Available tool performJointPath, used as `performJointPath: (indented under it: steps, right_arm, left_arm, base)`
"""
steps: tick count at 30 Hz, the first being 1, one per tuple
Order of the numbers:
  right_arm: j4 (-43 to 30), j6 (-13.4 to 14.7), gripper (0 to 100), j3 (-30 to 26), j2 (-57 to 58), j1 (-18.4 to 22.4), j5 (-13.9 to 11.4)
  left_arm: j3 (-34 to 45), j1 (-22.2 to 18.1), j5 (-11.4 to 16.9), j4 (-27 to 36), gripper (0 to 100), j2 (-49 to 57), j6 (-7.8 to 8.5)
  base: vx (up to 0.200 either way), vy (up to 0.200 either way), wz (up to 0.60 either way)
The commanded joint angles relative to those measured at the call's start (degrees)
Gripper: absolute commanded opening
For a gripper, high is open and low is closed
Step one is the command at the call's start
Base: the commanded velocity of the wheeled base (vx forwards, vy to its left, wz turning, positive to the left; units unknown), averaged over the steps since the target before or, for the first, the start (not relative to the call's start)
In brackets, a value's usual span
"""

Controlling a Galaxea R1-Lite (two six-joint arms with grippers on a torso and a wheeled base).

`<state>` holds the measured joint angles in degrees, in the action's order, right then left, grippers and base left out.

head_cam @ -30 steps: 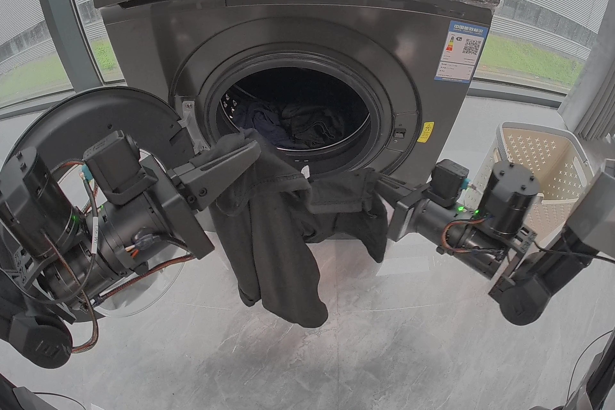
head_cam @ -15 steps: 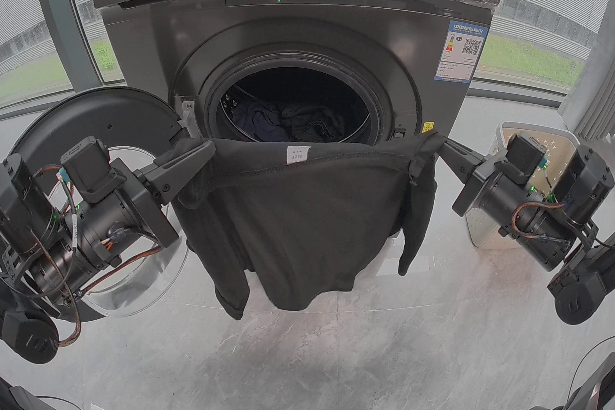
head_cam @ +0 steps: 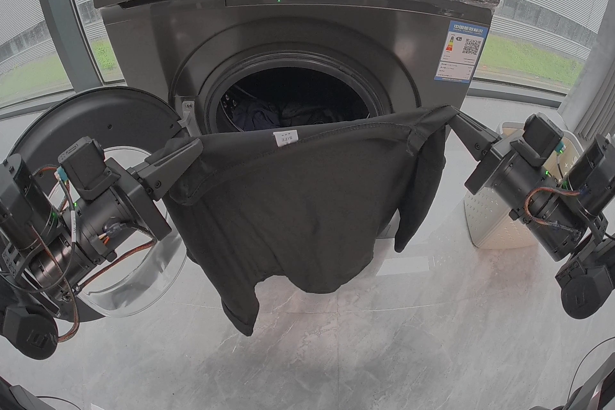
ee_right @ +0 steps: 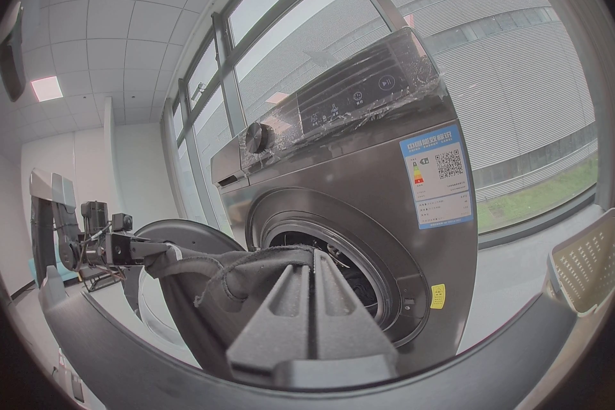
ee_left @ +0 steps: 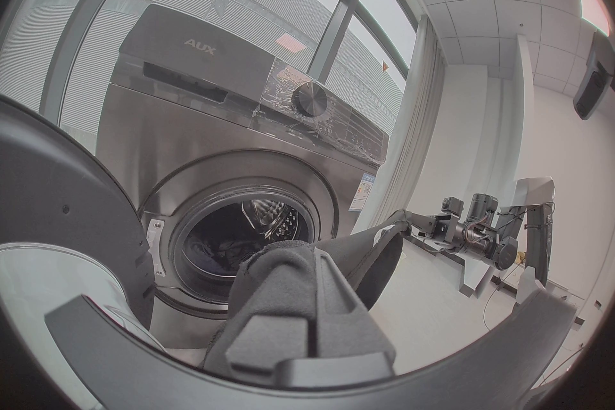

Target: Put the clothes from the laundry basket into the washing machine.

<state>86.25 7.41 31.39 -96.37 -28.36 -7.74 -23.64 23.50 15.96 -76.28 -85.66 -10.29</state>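
Head view: the left gripper (head_cam: pixel 190 149) and right gripper (head_cam: pixel 459 123) each have their fingers pinched flat on a top corner of the dark shirt (head_cam: pixel 307 200). It hangs stretched between them, its long edge running side to side. The washing machine (head_cam: pixel 295 27) has its open drum (head_cam: pixel 295 100) just behind that edge, about equally near both arms. The shirt's span looks wider than the opening, so the corners probably need bringing together. The laundry basket (head_cam: pixel 503 222) stands beyond the right arm.
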Motion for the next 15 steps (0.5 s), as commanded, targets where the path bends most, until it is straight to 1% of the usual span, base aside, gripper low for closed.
performJointPath:
  steps: [1,8,10,13,15]
  right_arm:
    - [0.06,0.41,0,0.16,0.57,-0.12,0.01]
    - [0.06,0.41,0,0.87,0.65,-0.03,0.09]
    - [0.15,0.41,0,1.04,0.74,-0.03,0.18]
    - [0.06,0.41,0,1.92,0.83,-0.03,1.24]
    - [-0.03,0.41,0,2.10,0.92,-0.03,1.33]
  left_arm:
    - [-0.01,0.14,-0.05,-0.01,0,-0.47,0.01]
    - [-1.50,0.14,-0.31,-0.01,0,-0.38,-0.08]
    - [-2.03,0.23,-1.37,-0.01,0,-0.38,-0.08]
    - [-2.11,0.31,-1.63,-0.01,0,-0.38,-0.08]
    - [-2.11,0.31,-1.63,-0.01,0,-0.29,-0.17]
  base:
    - [0.000,0.000,0.00]
    - [0.000,0.000,0.00]
    - [0.000,0.000,0.00]
    - [0.000,0.000,0.00]
    - [0.000,0.000,0.00]
